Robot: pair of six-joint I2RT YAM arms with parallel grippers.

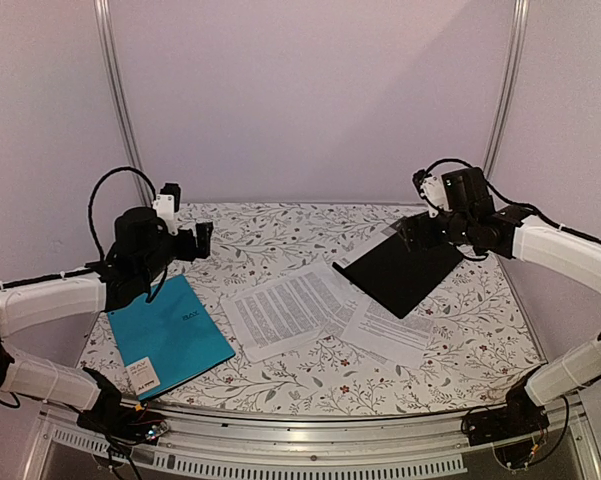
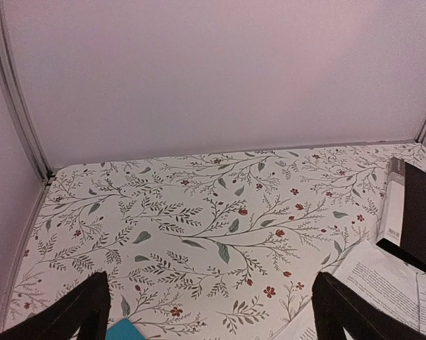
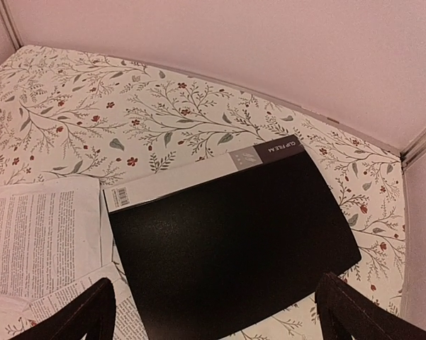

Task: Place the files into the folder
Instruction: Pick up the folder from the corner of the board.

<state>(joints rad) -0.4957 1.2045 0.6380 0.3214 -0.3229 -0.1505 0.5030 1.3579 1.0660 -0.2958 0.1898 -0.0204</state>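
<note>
Judging from how things lie, the task is hardly begun. The files (image 1: 290, 312) are seen spread in a loose fan on the flowered table (image 1: 280, 228), at the centre of the top view, outside any cover. The folder (image 1: 405, 272) is laid flat and closed, right of centre, with its lower edge resting over the nearest sheets. No silver clip is visible, so the cover is taken to be unopened. Opening it, gathering the sheets and placing them inside are all judged to remain.

The folder's long axis is taken to run along its pale spine label (image 3: 198, 173), which in the top view slants from lower left to upper right. The spine is turned toward the upper left of the frame, the free edge toward the lower right. The files are angled differently, the left one slanting to the upper right, the right one to the lower right.

The left gripper (image 1: 204, 240) is held above the table at left, over the far end of a teal-blue folder (image 1: 170, 335), jaws spread wide, nothing held. The right gripper (image 1: 410, 233) is poised over the black folder's far corner, equally wide and empty.
</note>
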